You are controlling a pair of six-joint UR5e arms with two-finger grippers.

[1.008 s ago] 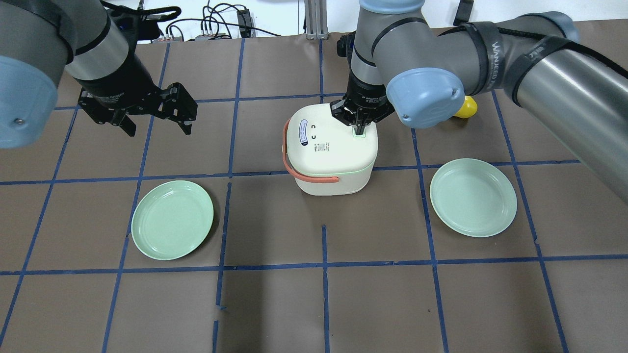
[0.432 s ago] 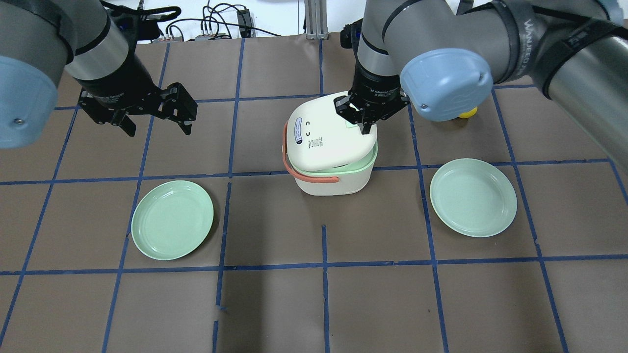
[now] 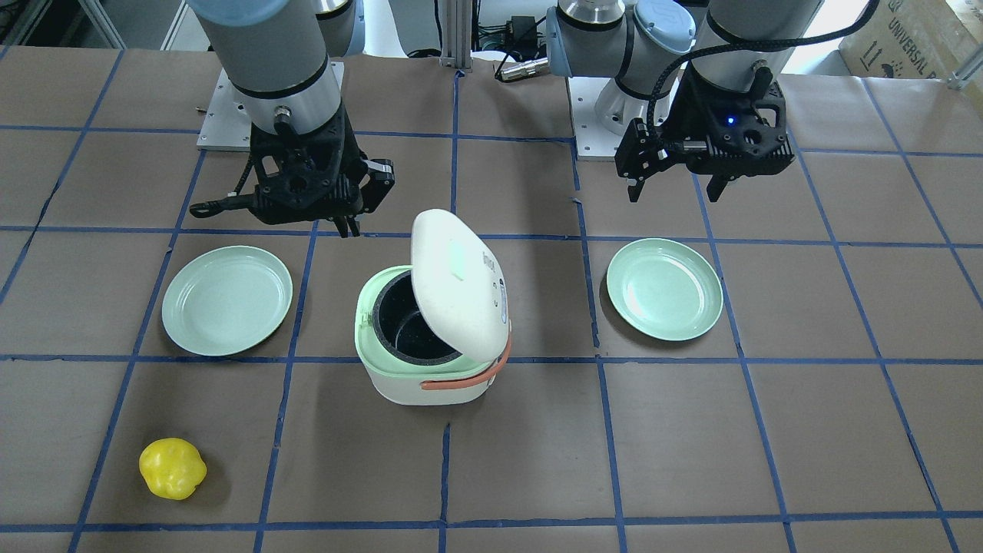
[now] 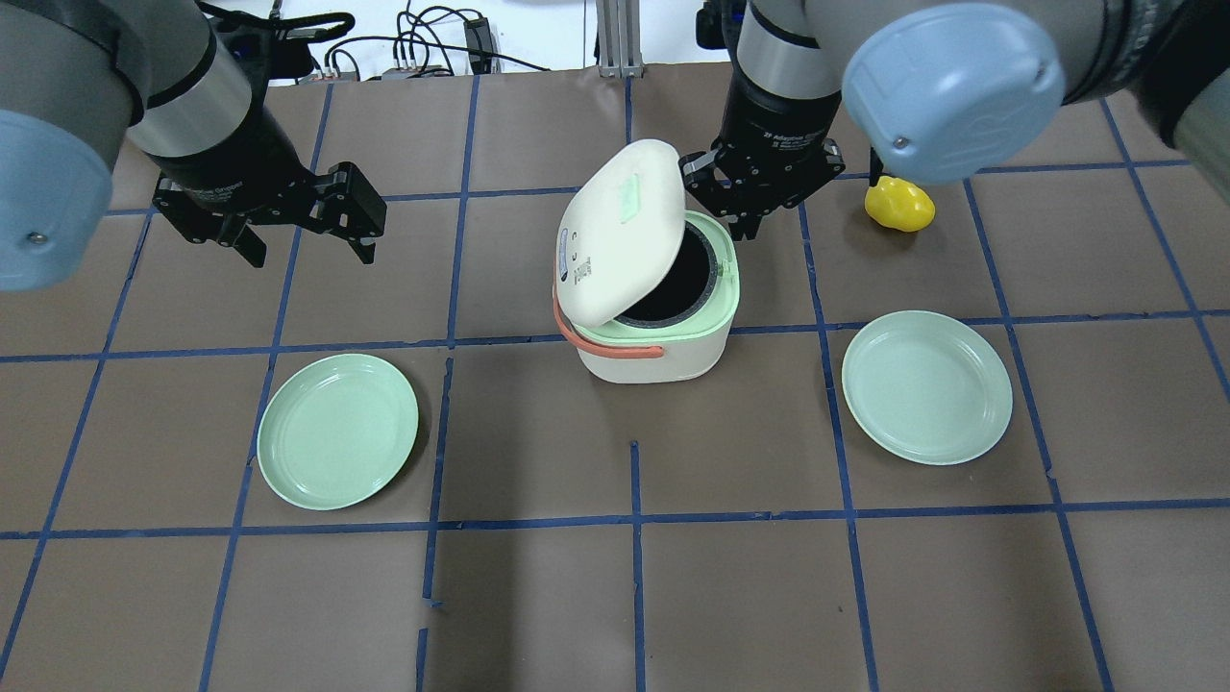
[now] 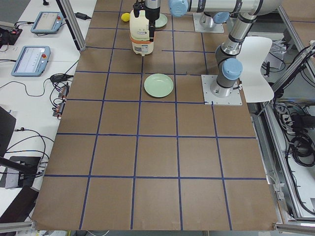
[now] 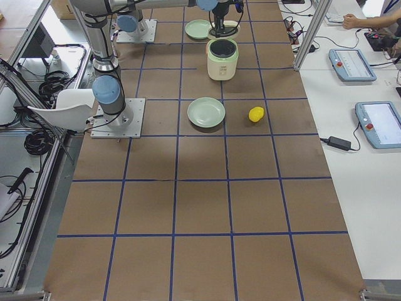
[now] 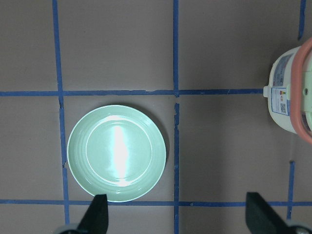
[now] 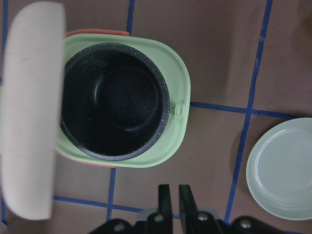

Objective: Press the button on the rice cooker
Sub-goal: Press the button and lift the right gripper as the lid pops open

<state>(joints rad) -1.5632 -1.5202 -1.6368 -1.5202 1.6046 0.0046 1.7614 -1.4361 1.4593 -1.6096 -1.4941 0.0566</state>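
Observation:
The cream-white rice cooker (image 4: 653,360) stands mid-table with its lid (image 4: 623,229) swung up toward the robot's left. The black inner pot (image 4: 678,284) and pale green rim (image 8: 178,97) are exposed, and the orange-red handle (image 3: 461,380) hangs at its side. My right gripper (image 4: 745,227) is nearly shut and empty, raised just behind the cooker's open edge, clear of it; the right wrist view shows its fingertips (image 8: 165,195) slightly apart. My left gripper (image 4: 313,256) is open and empty, hovering well left of the cooker (image 7: 290,97).
A pale green plate (image 4: 336,430) lies front left and another (image 4: 927,386) front right. A yellow pepper-like toy (image 4: 898,205) lies far right behind the cooker. Cables and a post sit past the table's far edge.
The right gripper has lifted off the lid's button and pulled up and back. The lid went from closed to popped wide open, uncovering the black pot. The left arm has not moved.

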